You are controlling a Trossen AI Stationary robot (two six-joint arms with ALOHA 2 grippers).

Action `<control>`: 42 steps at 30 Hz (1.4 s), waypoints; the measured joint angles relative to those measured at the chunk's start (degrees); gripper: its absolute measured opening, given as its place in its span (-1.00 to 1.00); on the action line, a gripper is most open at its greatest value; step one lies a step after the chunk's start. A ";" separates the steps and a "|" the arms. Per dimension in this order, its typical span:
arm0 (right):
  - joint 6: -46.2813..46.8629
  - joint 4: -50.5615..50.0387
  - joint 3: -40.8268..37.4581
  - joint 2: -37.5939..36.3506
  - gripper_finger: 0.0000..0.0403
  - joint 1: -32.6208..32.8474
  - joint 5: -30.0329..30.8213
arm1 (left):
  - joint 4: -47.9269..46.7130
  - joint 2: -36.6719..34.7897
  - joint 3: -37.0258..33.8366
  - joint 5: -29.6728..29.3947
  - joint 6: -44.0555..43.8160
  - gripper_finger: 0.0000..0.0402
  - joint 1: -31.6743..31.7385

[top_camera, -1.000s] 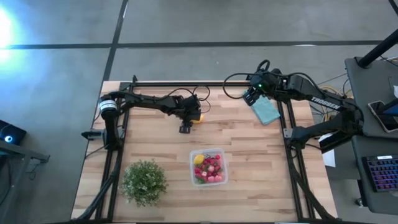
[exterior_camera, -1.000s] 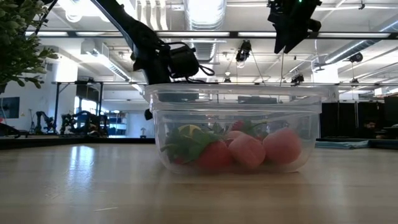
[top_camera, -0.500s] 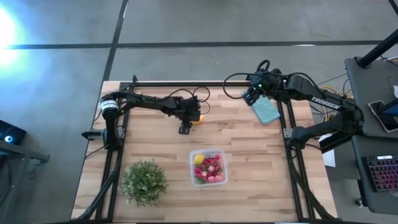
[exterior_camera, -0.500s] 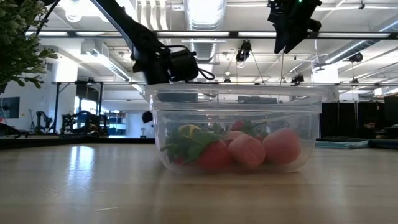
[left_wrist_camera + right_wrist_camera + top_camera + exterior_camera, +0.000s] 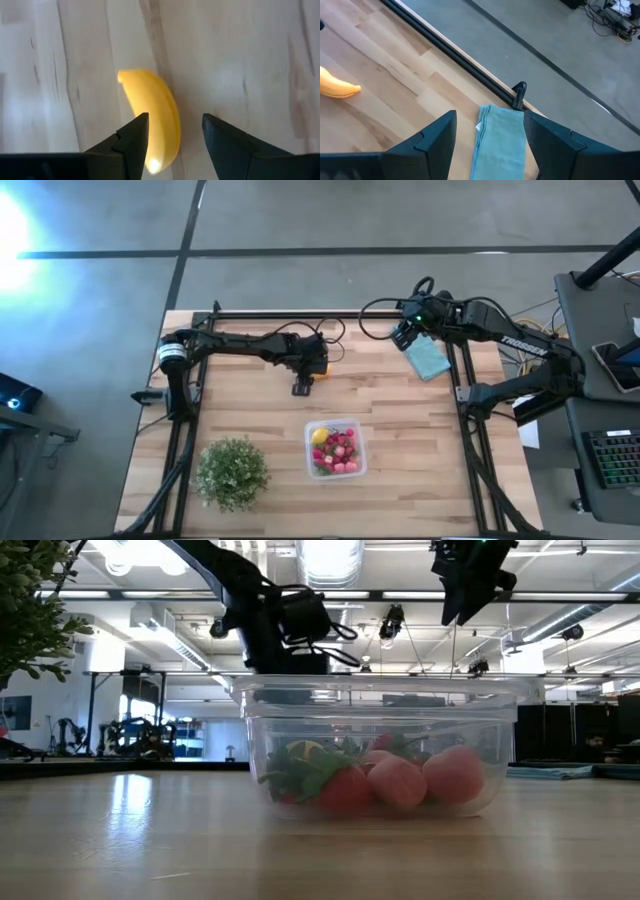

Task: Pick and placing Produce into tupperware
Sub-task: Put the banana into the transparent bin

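Left end effector hangs over the banana, fingers parted, gripping nothing; the banana lies flat on the table, partly between the fingers, contact hard to judge. Tupperware sits nearer the front edge, holding red and pink berries and a lemon. Right end effector waits released above the teal cloth, far right corner. Potted plant front left.

The banana is plain yellow against the pale, streaky wood grain of the table. The folded cloth is teal. The clear tupperware shows red and pink berries with a yellow piece; the plant is green.
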 joint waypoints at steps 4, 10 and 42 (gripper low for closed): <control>0.00 0.00 -0.01 -0.35 0.11 0.78 -0.06 | 0.69 -0.03 -0.68 -0.06 -0.04 -0.15 -0.15; 0.00 -0.28 -0.01 -0.68 0.11 1.42 -0.88 | 0.89 0.30 -1.66 -5.92 -1.48 -0.15 -0.12; 0.63 -0.46 -0.01 -0.68 0.11 1.54 -0.92 | 6.85 0.87 -1.41 -7.12 -9.08 -0.07 -0.12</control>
